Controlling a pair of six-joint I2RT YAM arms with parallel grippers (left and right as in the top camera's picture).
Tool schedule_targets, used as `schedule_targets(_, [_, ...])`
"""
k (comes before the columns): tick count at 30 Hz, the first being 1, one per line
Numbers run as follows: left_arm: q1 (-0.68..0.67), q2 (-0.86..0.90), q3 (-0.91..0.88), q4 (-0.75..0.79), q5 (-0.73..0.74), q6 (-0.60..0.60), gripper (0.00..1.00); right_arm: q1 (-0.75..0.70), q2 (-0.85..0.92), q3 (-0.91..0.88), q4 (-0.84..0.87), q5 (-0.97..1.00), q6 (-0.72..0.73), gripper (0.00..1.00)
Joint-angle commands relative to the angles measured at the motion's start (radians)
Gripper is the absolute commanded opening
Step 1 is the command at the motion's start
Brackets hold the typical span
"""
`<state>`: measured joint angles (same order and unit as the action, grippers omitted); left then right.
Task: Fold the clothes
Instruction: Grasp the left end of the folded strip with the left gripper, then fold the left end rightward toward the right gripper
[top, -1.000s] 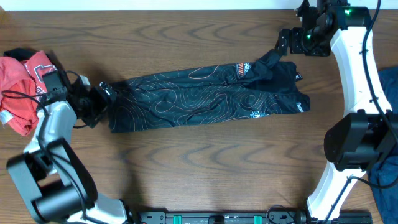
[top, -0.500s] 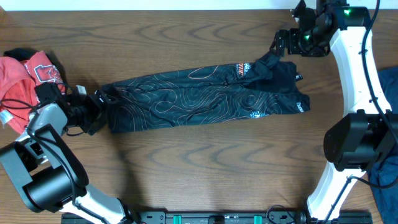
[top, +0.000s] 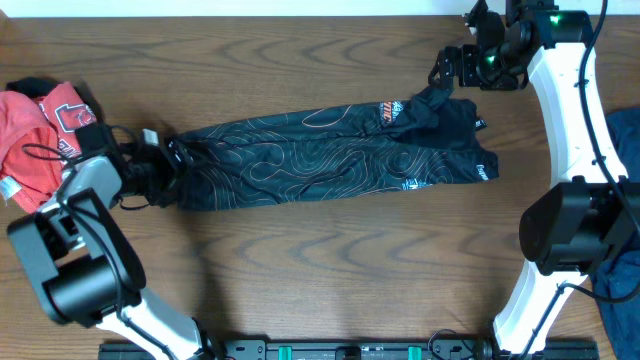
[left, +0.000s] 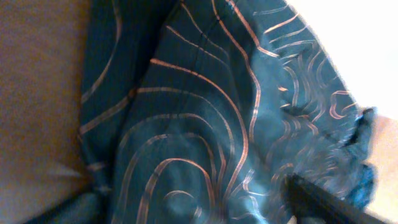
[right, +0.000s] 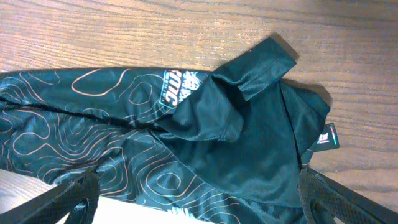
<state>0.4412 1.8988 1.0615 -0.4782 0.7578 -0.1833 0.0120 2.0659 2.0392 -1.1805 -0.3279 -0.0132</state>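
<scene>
**Jersey laid out on surface; right jaws released, left jaws closing**

You have the jersey (top: 330, 150) lying as a long, narrow band across the wood-grain surface (top: 300, 260). Its fabric is thin, black and slick, and it is creased. Fine orange contour lines cover it, and a white-and-red logo sits near the right end, where a sleeve folds over.

Your left jaws are at the band's bunched left end. Cloth fills the left wrist view beside one dark finger (left: 323, 202), and they are closing but do not grip yet. Your right jaws stand wide apart, released, near the sleeve tip, with the fingers (right: 74, 199) spread to either side of the wrist view.

A rumpled red garment (top: 40, 130) lies at the far left.
</scene>
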Motion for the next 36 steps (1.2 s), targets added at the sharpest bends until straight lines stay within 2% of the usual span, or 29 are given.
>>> schedule_targets(1, [-0.027,0.105,-0.027,0.006,-0.023,0.019,0.68,0.004,-0.007,0.01,0.002,-0.021,-0.022,0.99])
schedule_targets(3, [-0.031,0.129,-0.027,0.024,0.0,0.018,0.53,0.008,-0.007,0.01,-0.001,-0.021,-0.022,0.99])
schedule_targets(4, [-0.031,0.138,-0.027,0.033,0.014,0.019,0.49,0.011,-0.007,0.01,-0.002,-0.021,-0.022,0.99])
schedule_targets(6, [-0.03,0.152,-0.027,0.051,0.04,0.018,0.49,0.018,-0.007,0.01,-0.003,-0.021,-0.022,0.99])
schedule_targets(7, [-0.03,0.155,-0.027,0.057,0.046,0.018,0.45,0.021,-0.007,0.01,-0.004,-0.021,-0.022,0.99])
schedule_targets(10, [-0.03,0.156,-0.027,0.062,0.043,0.018,0.08,0.032,-0.007,0.01,-0.009,-0.021,-0.022,0.99])
schedule_targets(11, [-0.027,0.156,-0.027,0.064,0.043,0.018,0.06,0.034,-0.007,0.01,-0.011,-0.021,-0.022,0.99])
schedule_targets(12, [-0.024,0.156,-0.027,0.063,0.042,0.018,0.06,0.036,-0.007,0.01,-0.015,-0.021,-0.022,0.93])
schedule_targets(13, [-0.019,0.156,-0.027,0.061,0.034,0.017,0.06,0.037,-0.007,0.01,-0.02,-0.021,-0.022,0.79])
schedule_targets(14, [-0.013,0.156,-0.027,0.061,0.031,0.013,0.06,0.038,-0.007,0.01,-0.026,-0.021,-0.022,0.59])
schedule_targets(15, [-0.003,0.156,-0.027,0.061,0.023,0.01,0.06,0.038,-0.007,0.009,-0.034,-0.021,-0.022,0.27])
schedule_targets(16, [0.004,0.156,-0.027,0.056,0.011,0.003,0.06,0.038,-0.007,0.008,-0.039,-0.021,-0.021,0.12])
schedule_targets(17, [0.015,0.156,-0.027,0.053,0.009,0.003,0.06,0.038,-0.006,0.006,-0.047,-0.021,-0.017,0.02])
schedule_targets(23, [0.074,0.156,-0.027,0.026,0.009,0.005,0.06,0.039,-0.004,-0.071,-0.048,-0.021,0.001,0.01])
schedule_targets(28, [0.085,0.156,-0.027,-0.01,0.009,0.051,0.06,0.05,-0.003,-0.214,0.027,-0.041,0.002,0.01])
schedule_targets(36, [0.081,0.151,-0.027,-0.045,0.009,0.057,0.06,0.095,-0.003,-0.417,0.152,-0.05,0.032,0.01])
